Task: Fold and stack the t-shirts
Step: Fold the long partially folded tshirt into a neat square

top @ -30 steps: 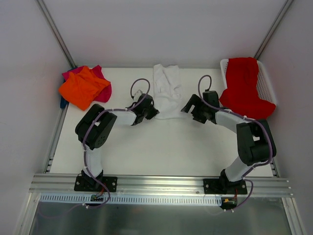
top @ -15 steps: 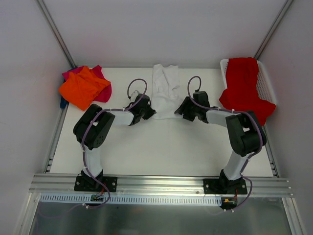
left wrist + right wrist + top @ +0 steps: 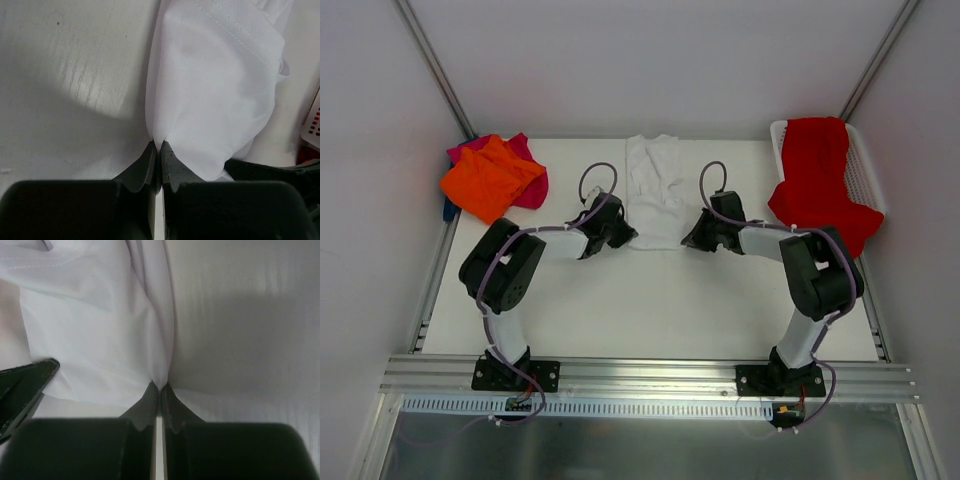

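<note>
Centrally placed at the far middle of the table (image 3: 650, 300): the white t-shirt (image 3: 653, 190), bunched into a narrow strip. Runs from the back edge toward the arms, wrinkled and folded over itself. Shows a stitched seam and soft folds in both wrist views.

Pinched at the near left corner by the left gripper (image 3: 159, 147). Fingers (image 3: 142, 167) pressed together on a small peak of the white cloth, tips low at the table surface. Pinched at the near right corner by the right gripper (image 3: 160, 387). Fingers (image 3: 172, 407) likewise clamped tight on a gathered fold of the same fabric, with only cloth between them.

Seen from above, faces one gripper toward the other across the shirt's near end, both arms bent inward from their bases. Catches a dark tip of the opposite gripper at the edge of each wrist view.

Farther out, at the far left corner: the orange t-shirt (image 3: 490, 180), crumpled, on top of the magenta-pink t-shirt (image 3: 532, 185). Peeking out beneath at the left edge, a bit of something blue (image 3: 448, 210).

At the far right: the red t-shirt (image 3: 820, 175), draped over the white mesh basket (image 3: 865, 175) and spilling over its near rim toward the table.
</note>
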`<state>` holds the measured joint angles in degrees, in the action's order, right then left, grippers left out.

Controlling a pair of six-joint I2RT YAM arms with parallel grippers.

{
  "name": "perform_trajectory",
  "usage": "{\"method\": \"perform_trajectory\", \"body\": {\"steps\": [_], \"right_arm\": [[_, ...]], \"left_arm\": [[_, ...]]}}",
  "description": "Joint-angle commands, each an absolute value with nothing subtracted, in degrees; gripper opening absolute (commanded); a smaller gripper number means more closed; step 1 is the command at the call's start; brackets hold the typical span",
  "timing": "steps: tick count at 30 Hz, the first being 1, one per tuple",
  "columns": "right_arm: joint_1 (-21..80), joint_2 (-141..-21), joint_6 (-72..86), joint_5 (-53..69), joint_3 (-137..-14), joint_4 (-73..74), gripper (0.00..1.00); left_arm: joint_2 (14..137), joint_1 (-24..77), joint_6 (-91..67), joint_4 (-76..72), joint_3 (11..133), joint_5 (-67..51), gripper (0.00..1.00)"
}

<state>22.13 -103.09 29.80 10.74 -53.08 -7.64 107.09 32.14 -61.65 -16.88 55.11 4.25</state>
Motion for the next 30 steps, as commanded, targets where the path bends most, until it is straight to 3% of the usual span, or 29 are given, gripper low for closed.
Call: {"method": "perform_trajectory", "body": {"steps": [1,7,14,30], "right_arm": [[24.6,-96.6,29.7,10.3,-51.5,-4.0,0.01],[27.2,-86.9,29.4,6.1,-55.4,7.2,0.01],[27.3,-85.3,28.2,4.9,-66.2,16.4,0.01],[22.7,-107.5,25.9,6.5,-95.5,22.3,0.01]], "left_arm": [[99.7,31.8,-58.8,-13.7,54.1,0.9,0.0],[90.3,32.4,-55.7,-5.3,56.4,0.2,0.0],[87.0,32.3,-53.5,-0.6,62.0,-2.0,0.0],[102.8,22.7,-55.4,-0.3,79.9,-9.4,0.01]]}}
